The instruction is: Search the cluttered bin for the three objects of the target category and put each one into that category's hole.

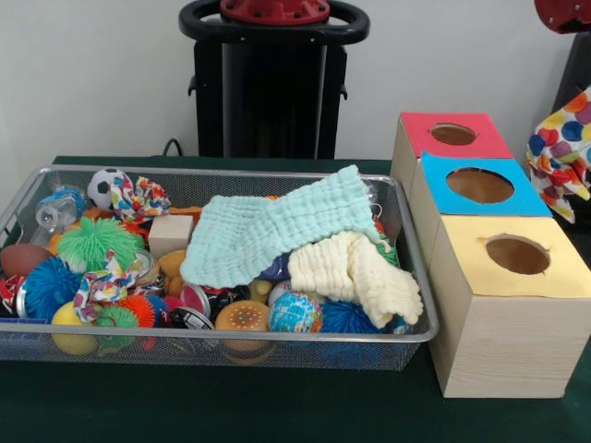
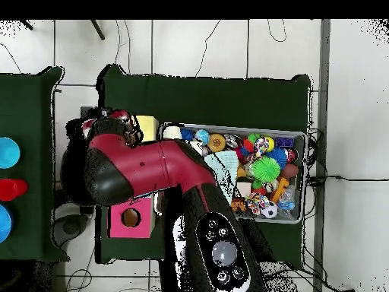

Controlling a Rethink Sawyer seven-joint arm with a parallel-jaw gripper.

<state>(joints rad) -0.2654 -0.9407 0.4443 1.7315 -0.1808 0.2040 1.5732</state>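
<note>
The wire mesh bin (image 1: 420,332) sits at the left, full of toys; it also shows in the overhead view (image 2: 298,137). One polka-dot cloth bundle (image 1: 557,152) hangs in the air at the right edge, beside the blue-topped box (image 1: 517,198). My gripper (image 1: 572,100) is shut on it, mostly cut off by the edge. In the overhead view the arm (image 2: 152,171) covers the gripper. A second bundle (image 1: 138,197) lies at the bin's far left by a soccer ball. A third bundle (image 1: 100,284) lies near the front left.
Three wooden boxes stand in a row right of the bin: red-topped (image 1: 480,138), blue-topped, and yellow-topped (image 1: 563,272), each with a round hole. A mint waffle cloth (image 1: 277,226) and a cream one (image 1: 355,272) cover the bin's middle. Spiky balls surround the bundles.
</note>
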